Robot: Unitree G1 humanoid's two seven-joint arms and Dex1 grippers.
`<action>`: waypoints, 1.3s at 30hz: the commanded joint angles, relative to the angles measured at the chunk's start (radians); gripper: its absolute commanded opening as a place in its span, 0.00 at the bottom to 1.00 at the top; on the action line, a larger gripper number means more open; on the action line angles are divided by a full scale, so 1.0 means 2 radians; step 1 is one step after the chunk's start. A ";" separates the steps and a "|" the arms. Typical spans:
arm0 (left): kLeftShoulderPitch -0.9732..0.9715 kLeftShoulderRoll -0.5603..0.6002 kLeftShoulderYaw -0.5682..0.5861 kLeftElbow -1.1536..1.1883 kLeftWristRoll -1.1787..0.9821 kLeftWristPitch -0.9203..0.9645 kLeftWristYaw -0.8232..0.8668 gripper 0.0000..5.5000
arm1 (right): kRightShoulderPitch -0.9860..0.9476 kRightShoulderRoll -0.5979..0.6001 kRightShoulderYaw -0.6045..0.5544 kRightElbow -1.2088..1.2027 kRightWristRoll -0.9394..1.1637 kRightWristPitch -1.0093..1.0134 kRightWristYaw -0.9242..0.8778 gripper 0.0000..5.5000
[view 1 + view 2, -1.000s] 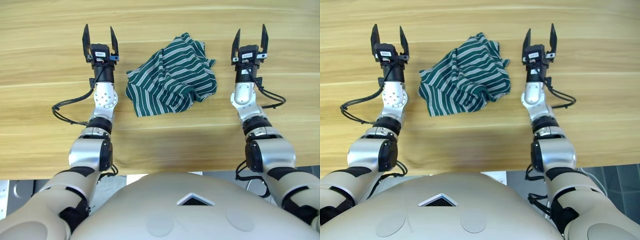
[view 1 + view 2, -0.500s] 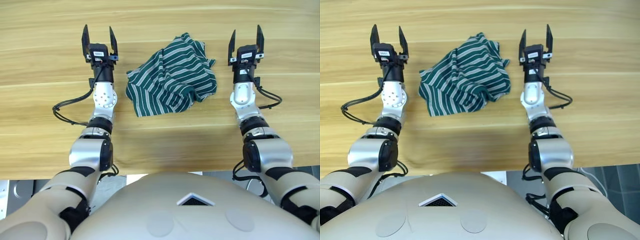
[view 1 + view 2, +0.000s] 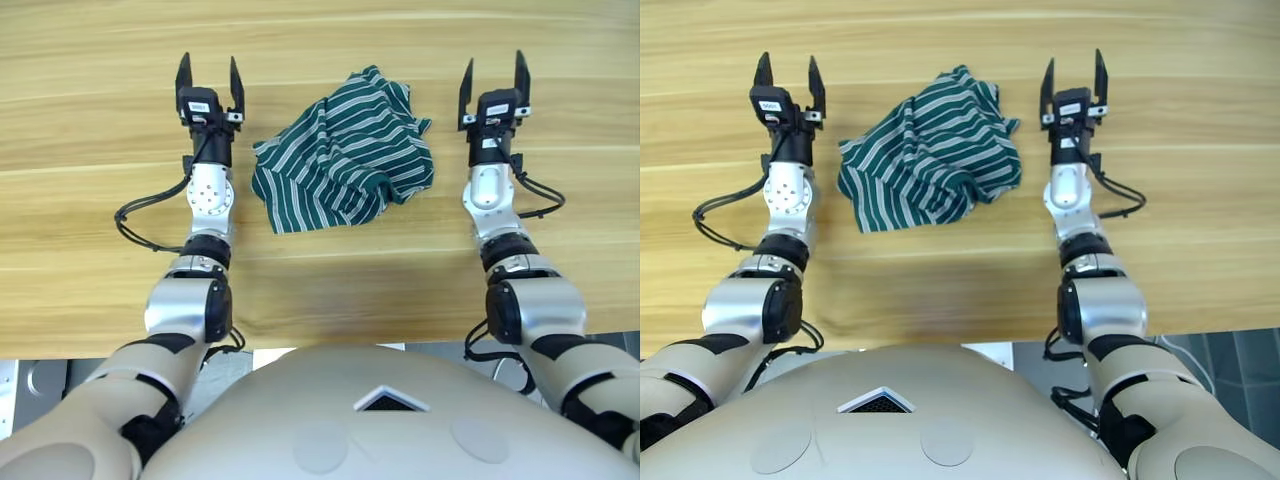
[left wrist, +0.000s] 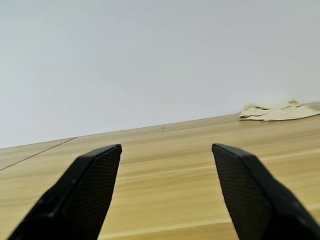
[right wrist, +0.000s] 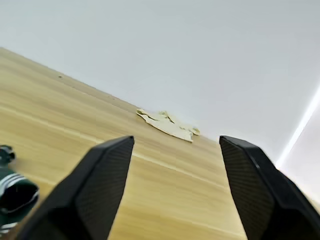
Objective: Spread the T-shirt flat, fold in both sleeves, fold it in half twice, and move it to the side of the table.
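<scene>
Edges left gripper (image 3: pixel 210 65) nearer the crumpled T-shirt (image 3: pixel 345 150) at the middle of the table (image 3: pixel 80 270), right gripper (image 3: pixel 494 63) flanking opposite; fingers apart on both, spreading not begun.

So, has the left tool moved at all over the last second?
Yes. The left tool has shifted slightly sideways toward the T-shirt, which has not moved.

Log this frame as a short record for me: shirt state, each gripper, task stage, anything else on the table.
Shirt: green-and-white striped T-shirt, crumpled in a heap between the two arms
Left: left gripper open, on the shirt's left, not touching it
Right: right gripper open, on the shirt's right, not touching it
Stage: not yet spread, no folds made
Surface: wooden table
Other: pale cloth near the table's far edge
</scene>
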 commanded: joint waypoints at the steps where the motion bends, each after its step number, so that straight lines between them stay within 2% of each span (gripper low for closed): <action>1: 0.146 0.024 -0.081 -0.206 0.008 0.016 -0.091 0.62 | 0.072 -0.058 0.006 -0.098 -0.040 -0.014 0.008 0.57; 3: 0.238 0.061 -0.124 -0.359 0.011 0.073 -0.141 0.62 | 0.121 -0.101 0.022 -0.176 -0.083 -0.010 0.038 0.57; 6: 0.328 0.113 -0.177 -0.518 0.026 0.176 -0.210 0.62 | 0.169 -0.160 0.041 -0.266 -0.131 0.004 0.095 0.57; 8: 0.378 0.154 -0.203 -0.588 0.058 0.211 -0.252 0.62 | 0.201 -0.200 0.044 -0.315 -0.129 0.013 0.148 0.57; 12: 0.409 0.192 -0.194 -0.659 0.099 0.268 -0.271 0.62 | 0.241 -0.259 0.052 -0.353 -0.119 0.036 0.236 0.57; 16: 0.408 0.195 -0.202 -0.674 0.146 0.307 -0.262 0.62 | 0.219 -0.284 0.054 -0.332 -0.134 0.068 0.264 0.57; 19: 0.393 0.181 -0.213 -0.657 0.182 0.325 -0.246 0.62 | 0.209 -0.279 0.053 -0.337 -0.131 0.072 0.264 0.57; 26: 0.340 0.144 -0.185 -0.644 0.156 0.359 -0.217 0.62 | 0.180 -0.253 0.079 -0.313 -0.149 0.073 0.244 0.57; 33: 0.352 0.178 -0.228 -0.641 0.190 0.365 -0.252 0.62 | 0.169 -0.248 0.083 -0.306 -0.155 0.073 0.227 0.57; 39: 0.359 0.195 -0.239 -0.637 0.204 0.372 -0.262 0.62 | 0.165 -0.242 0.087 -0.294 -0.159 0.071 0.210 0.57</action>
